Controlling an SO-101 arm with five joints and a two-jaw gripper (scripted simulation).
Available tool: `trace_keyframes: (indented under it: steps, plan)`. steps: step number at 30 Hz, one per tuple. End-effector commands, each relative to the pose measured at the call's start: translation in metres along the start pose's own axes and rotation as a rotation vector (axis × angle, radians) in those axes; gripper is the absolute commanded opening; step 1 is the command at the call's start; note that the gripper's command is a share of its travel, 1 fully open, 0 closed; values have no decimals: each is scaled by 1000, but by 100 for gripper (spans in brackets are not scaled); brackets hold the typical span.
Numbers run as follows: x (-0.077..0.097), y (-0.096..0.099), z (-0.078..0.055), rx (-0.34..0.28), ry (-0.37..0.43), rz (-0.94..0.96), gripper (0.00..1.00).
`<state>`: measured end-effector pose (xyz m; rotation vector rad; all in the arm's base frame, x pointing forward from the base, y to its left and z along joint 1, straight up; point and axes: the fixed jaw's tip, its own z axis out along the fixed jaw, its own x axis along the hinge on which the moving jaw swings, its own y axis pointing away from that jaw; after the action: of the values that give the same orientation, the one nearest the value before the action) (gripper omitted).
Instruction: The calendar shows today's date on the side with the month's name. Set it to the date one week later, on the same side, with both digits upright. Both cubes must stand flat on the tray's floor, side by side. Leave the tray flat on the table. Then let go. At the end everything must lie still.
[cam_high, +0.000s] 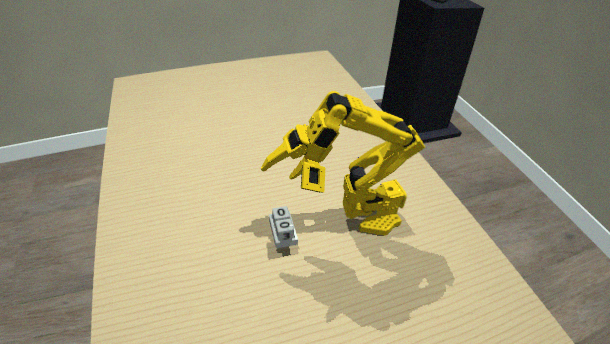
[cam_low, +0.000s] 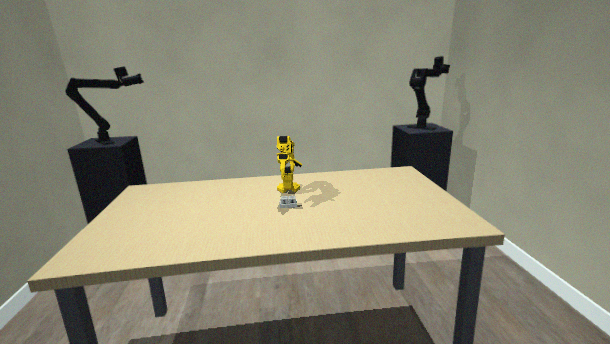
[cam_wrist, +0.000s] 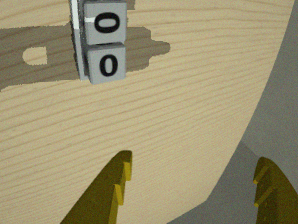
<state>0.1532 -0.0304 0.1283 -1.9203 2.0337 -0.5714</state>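
Observation:
The calendar tray (cam_high: 293, 243) (cam_low: 288, 205) (cam_wrist: 77, 50) stands on the table with two light grey cubes side by side in it. The far cube (cam_high: 280, 212) and the near cube (cam_high: 284, 226) each show a 0 on top. The near cube's end face shows what looks like a 3. In the wrist view, both 0 faces show, one on the upper cube (cam_wrist: 106, 22) and one on the lower cube (cam_wrist: 108, 65). The month names and the front digits cannot be read. My gripper (cam_high: 278, 173) (cam_wrist: 195, 156) is partly open and empty, above the table, clear of the cubes.
The arm's yellow base (cam_high: 381, 225) (cam_low: 288, 189) stands on the table (cam_high: 175, 150) (cam_low: 200, 220) close behind the tray. Arm shadows fall over and beside the tray. Black pedestals (cam_low: 107, 175) (cam_low: 422, 150) with black arms stand behind the table.

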Motion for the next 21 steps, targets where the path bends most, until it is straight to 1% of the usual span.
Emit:
trace_keyframes:
  steps: [1,5,8,11,15,17,21]
  plan:
    - [2,-5,-4,28,6,18,35]
    - [2,-4,-2,11,4,18,35]
    - [1,-2,3,-32,-1,18,35]
    - [1,2,11,-102,-10,18,35]
    - [0,10,24,-220,-26,18,35]
    - [0,10,24,-220,-26,18,35]
    - [-1,20,36,-338,-41,18,35]
